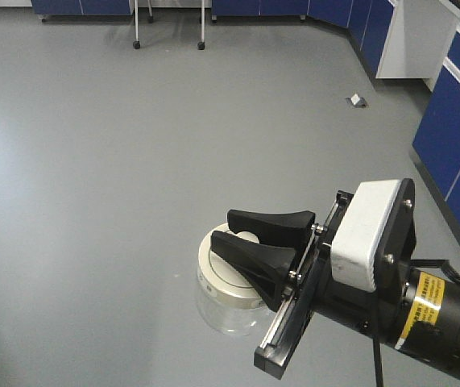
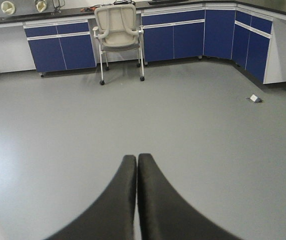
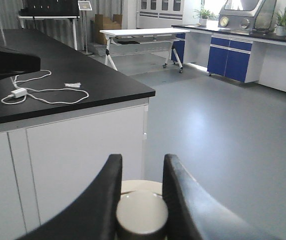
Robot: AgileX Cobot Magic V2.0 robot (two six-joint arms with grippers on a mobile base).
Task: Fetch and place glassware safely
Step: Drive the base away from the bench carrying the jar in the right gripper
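Observation:
The glassware (image 1: 223, 305) is a squat clear jar with a cream-white lid, hanging in the air above the grey floor. My right gripper (image 1: 222, 229) comes in from the lower right, and its black fingers are shut on the lid's round knob (image 3: 141, 212). In the right wrist view the knob fills the gap between the fingers of the right gripper (image 3: 143, 159), with the lid's rim (image 3: 141, 185) showing just beyond it. The glass body is hidden there. My left gripper (image 2: 136, 157) is shut and holds nothing, pointing out over bare floor.
A black-topped white counter (image 3: 57, 75) with a white cable (image 3: 42, 92) stands close on the left of the right wrist view. Blue cabinets (image 1: 455, 121) line the right wall. A wheeled chair (image 2: 117, 30) stands at the far cabinets. A small object (image 1: 357, 100) lies on the floor.

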